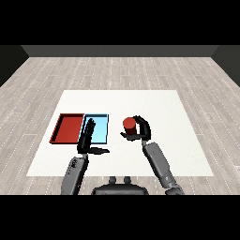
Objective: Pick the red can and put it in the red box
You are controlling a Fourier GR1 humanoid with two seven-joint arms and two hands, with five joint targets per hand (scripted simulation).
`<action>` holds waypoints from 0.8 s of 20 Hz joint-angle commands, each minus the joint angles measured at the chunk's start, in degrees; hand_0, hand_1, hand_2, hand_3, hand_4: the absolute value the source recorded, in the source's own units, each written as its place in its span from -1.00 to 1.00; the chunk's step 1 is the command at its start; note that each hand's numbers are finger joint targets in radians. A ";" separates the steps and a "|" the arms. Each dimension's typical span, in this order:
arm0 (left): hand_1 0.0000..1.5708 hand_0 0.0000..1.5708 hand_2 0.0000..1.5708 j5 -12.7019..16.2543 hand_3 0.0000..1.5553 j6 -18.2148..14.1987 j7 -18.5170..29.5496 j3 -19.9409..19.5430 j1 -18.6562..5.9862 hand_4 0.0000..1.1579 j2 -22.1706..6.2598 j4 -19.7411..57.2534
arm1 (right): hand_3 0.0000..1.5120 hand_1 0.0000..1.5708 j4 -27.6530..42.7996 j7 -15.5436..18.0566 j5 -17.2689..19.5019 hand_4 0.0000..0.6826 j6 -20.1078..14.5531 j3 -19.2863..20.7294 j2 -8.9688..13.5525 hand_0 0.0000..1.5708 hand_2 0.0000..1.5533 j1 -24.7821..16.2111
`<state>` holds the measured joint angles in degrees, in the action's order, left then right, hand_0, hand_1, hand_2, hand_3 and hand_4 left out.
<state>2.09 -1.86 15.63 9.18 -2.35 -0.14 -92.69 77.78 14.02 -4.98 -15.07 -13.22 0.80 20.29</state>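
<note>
Now the right hand (140, 130) has its fingers and thumb curled round the red can (129, 125), which stands upright in the grip right of the middle of the table (140, 101), well in from every edge. Whether the can's base touches the tabletop or hangs just above it cannot be told. The right forearm (161, 164) runs back from the hand toward the table's near edge. Two trays lie side by side, touching, in the left half of the tabletop: the red tray (69, 128) nearer the left edge and the blue tray (100, 125) on its right, between the red tray and the can. The left hand (88, 139) hangs over the blue tray's near left part, fingers straight and pointing toward the far edge, thumb stuck out to the right, holding nothing. The can is apart from both trays.
</note>
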 commanded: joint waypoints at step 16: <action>-1.00 -1.00 -1.00 6.17 -1.00 -5.94 -2.25 8.10 -10.13 -1.00 0.14 13.06 | 0.83 0.86 -4.64 4.38 -8.45 0.85 -14.43 -14.07 -0.80 0.86 0.87 5.16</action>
<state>7.54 -9.28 15.44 18.91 -10.91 -0.03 -80.37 74.99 16.75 -12.00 -28.12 -25.44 0.03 24.32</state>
